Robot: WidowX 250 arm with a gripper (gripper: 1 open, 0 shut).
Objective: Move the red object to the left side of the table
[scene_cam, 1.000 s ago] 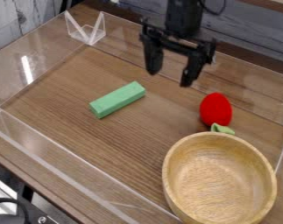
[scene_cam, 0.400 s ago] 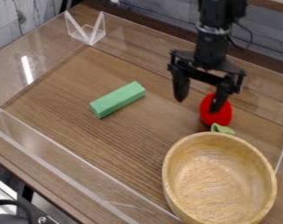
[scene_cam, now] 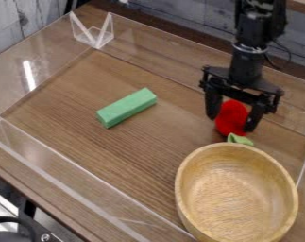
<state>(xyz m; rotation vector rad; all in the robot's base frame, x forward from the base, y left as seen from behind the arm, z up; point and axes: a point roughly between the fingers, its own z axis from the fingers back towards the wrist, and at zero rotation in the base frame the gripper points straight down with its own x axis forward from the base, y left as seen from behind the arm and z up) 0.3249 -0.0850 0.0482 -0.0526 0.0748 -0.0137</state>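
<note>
The red object (scene_cam: 231, 117), a small rounded toy strawberry with a green leafy tip pointing toward the bowl, lies on the right part of the brown wood-grain table (scene_cam: 129, 156). My gripper (scene_cam: 238, 113) hangs straight down over it, open, with one dark finger (scene_cam: 212, 100) on its left and the other on its right. The strawberry sits between the fingers and partly shows through the gap. I cannot tell whether the fingers touch it.
A round light wooden bowl (scene_cam: 237, 196) stands at the front right, just below the strawberry. A green rectangular block (scene_cam: 127, 107) lies left of centre. Low clear acrylic walls (scene_cam: 66, 184) border the tabletop.
The gripper has travelled right and toward the front from the table's back centre and dropped down around the strawberry. Its jaws stayed open. The strawberry, block and bowl have not moved.
</note>
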